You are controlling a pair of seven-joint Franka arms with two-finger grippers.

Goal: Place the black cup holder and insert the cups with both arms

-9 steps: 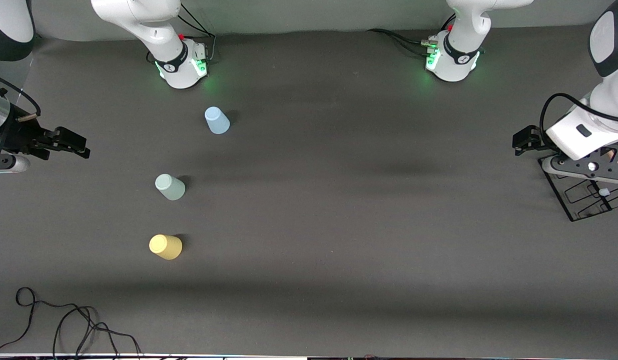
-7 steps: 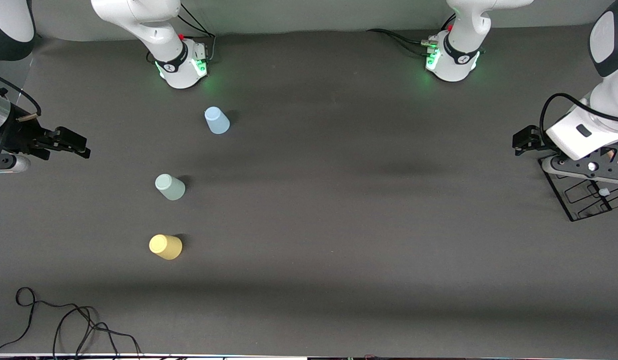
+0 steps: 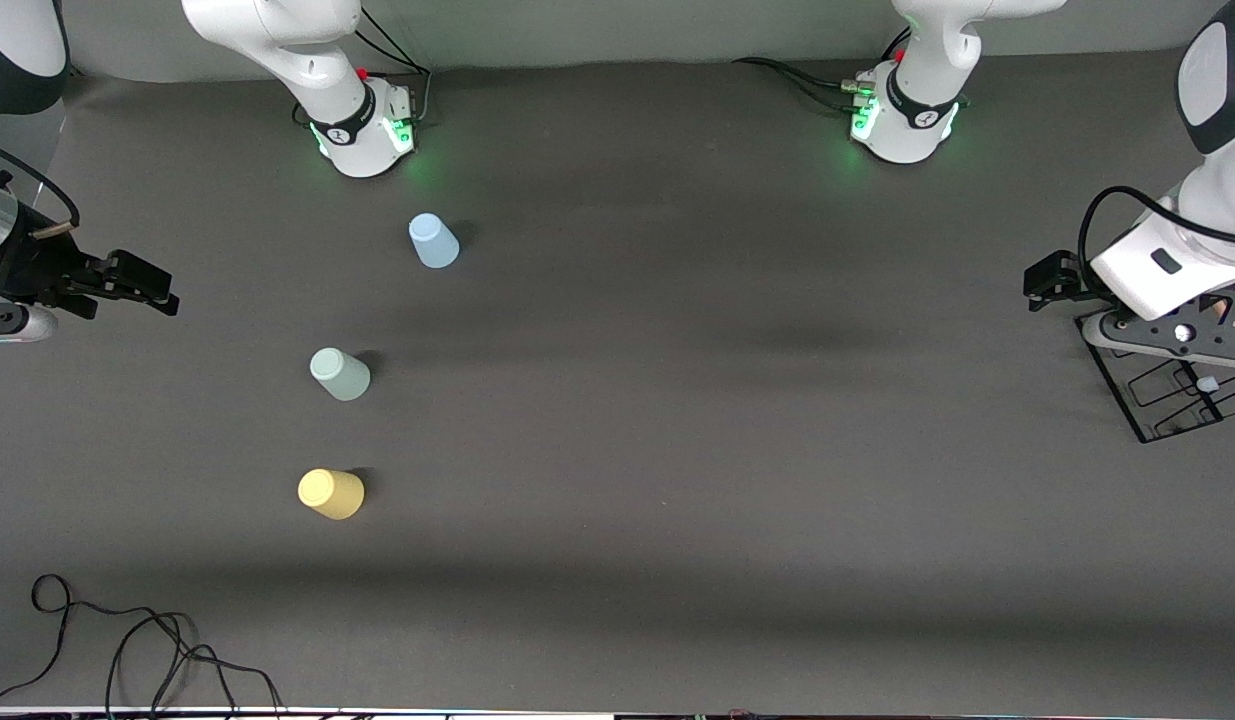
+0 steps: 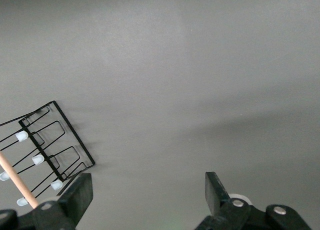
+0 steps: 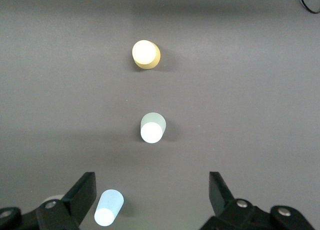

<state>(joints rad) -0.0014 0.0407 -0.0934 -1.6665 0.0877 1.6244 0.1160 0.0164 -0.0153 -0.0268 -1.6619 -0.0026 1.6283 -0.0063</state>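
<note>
— Rack position?
— I see the black cup holder (image 3: 1172,395) on the table (image 3: 677,400), under my left tool (image 4: 145,190), jaws wide, empty.
— Cups?
— Blue cup (image 3: 433,241), mint cup (image 3: 339,373), yellow cup (image 3: 329,493) stand inverted, three o'clock of my right tool (image 3: 167,292), gaping, empty.

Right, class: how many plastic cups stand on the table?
3, all toward the right arm's end: the light blue cup nearest the robot bases, the mint green cup in the middle, the yellow cup nearest the front camera. None looks hidden.
</note>
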